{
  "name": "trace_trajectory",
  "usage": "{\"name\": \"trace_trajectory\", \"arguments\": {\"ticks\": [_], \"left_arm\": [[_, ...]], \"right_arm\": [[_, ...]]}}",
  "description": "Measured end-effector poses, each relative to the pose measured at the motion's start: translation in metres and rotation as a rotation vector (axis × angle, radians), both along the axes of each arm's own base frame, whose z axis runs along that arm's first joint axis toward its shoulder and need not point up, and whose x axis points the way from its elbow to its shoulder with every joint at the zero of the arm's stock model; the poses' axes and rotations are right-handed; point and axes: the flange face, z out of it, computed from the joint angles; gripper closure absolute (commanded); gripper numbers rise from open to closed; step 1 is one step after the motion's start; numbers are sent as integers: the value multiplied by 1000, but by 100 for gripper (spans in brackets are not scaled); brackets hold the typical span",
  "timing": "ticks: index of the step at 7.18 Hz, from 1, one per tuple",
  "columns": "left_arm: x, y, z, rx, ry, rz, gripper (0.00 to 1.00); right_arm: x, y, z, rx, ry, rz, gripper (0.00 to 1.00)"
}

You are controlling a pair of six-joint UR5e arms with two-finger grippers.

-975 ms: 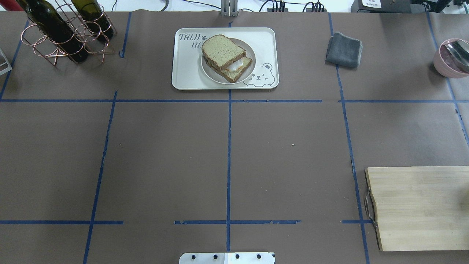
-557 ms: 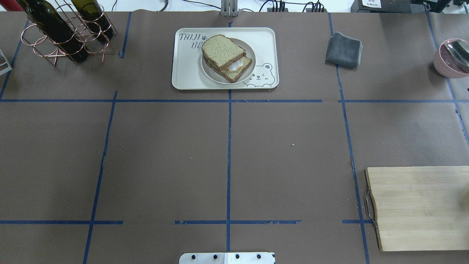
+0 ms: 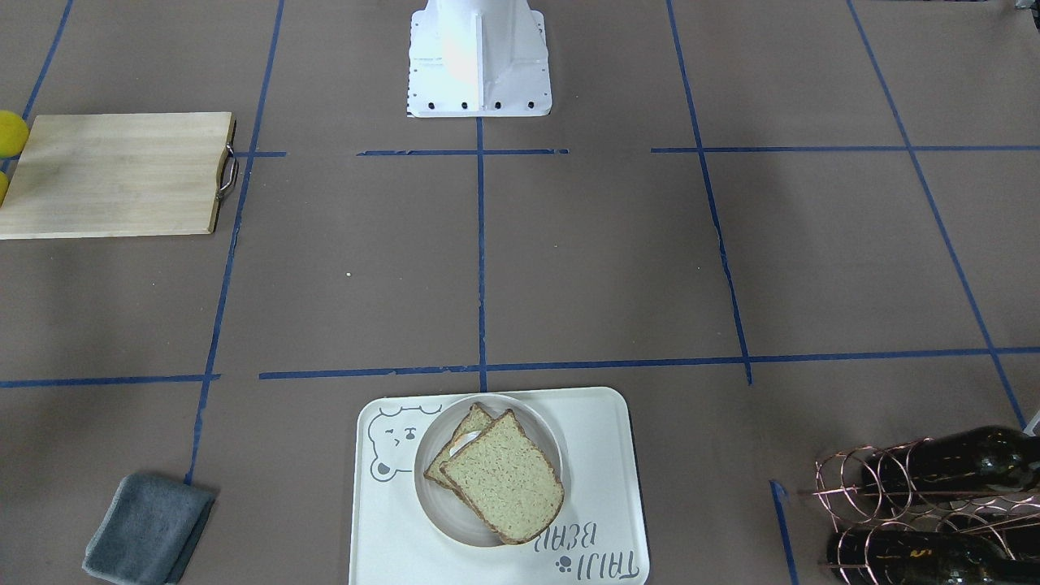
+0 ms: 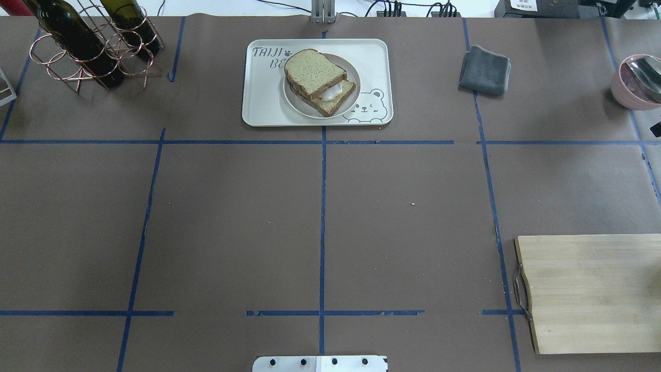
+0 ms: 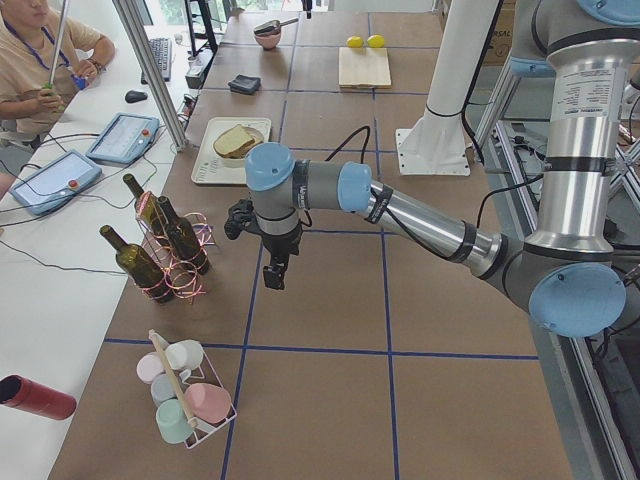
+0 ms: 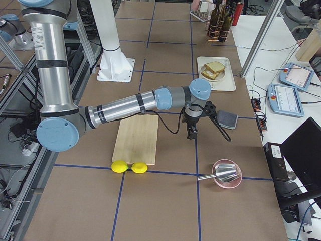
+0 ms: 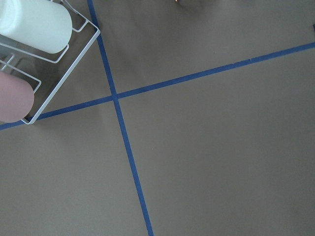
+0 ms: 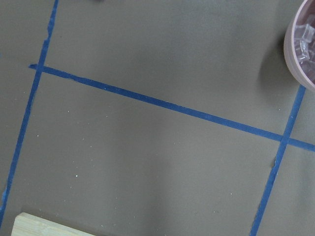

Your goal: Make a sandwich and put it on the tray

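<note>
Your sandwich (image 4: 319, 82) is assembled: two bread slices, with one white fried egg (image 4: 333, 93) showing between them where the upper slice sits skewed off the lower. It lies on one small round plate (image 4: 304, 109), and that plate rests on the one tray (image 4: 263, 103) with the bear drawing, at the far middle of the tabletop (image 4: 232, 217) from the robot.

Neither arm is near it. The left end effector (image 5: 273, 274) hangs above bare tabletop just beside the copper wine rack (image 5: 170, 250), which holds three dark bottles in the left side view. The right end effector (image 6: 191, 133) hangs above bare tabletop between the one wooden cutting board (image 6: 135, 138) and the one folded grey cloth (image 6: 226, 119). Both show only in the side views, and the wrist cameras catch no fingers; the left is spread wide open, but you cannot tell from these pictures whether the right is spread or pressed together. Nothing is seen in either one.

Elsewhere you have two lemons (image 6: 129, 167) touching each other at the board's end, and one pink bowl (image 6: 226, 175) with one metal scoop (image 6: 213, 175) resting in it, near the right arm. At the left end stands one white wire rack (image 5: 185, 390) carrying five cups, with one red cylinder (image 5: 35, 396) lying off the tabletop's edge beside it.
</note>
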Motion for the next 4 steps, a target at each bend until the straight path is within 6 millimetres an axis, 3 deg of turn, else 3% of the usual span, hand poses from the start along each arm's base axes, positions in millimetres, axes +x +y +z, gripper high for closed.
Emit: {"name": "trace_trajectory", "arguments": {"ticks": [4], "left_arm": [[1,0,-1,3,2,2,0]], "right_arm": [[-21,0,-3,13,-3,-40,0]]}}
